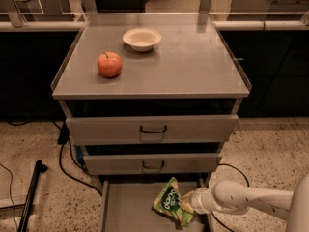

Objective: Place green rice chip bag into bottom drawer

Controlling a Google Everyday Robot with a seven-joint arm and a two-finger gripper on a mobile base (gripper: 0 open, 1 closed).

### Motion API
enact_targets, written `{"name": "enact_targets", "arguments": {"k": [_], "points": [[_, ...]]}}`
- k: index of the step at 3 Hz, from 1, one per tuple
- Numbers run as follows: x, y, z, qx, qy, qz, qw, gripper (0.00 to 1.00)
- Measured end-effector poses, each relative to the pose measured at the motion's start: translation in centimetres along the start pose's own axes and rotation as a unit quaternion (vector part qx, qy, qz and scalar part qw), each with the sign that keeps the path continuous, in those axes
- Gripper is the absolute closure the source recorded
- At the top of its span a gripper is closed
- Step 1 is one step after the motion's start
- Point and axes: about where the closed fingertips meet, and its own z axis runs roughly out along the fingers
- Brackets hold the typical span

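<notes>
Camera view, looking down on a grey metal cabinet, and the action is all at the bottom edge. The green rice chip bag sits tilted over the right side of the bottom drawer, which is pulled out. It is a wide, shallow tray with a flat grey floor and low side walls. The bag is crinkly and light green, with a dark-green patch carrying white lettering. The lettering runs up the bag at a slant and I can't read it from here.

The gripper comes in from the right, at the end of a smooth white arm. Its jaws are clenched on the bag's right edge, with the pale tip pressed into the crumpled foil. The bag's lower corner dips toward the drawer floor, but I can't tell whether it touches.

Above it, the middle drawer and top drawer are each out a little, both with a dark front handle.

On the flat top, a red apple sits to the left with its stem up. A shallow cream bowl rests behind it and holds nothing I can see.

Black cable trails down the left side onto the speckled floor.
</notes>
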Motion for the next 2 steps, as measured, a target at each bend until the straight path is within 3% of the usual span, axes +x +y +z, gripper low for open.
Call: {"name": "enact_targets", "arguments": {"k": [2], "points": [[-0.1,-1.6,5.2,0.000,-0.020,0.014,0.9997,1.00]]}}
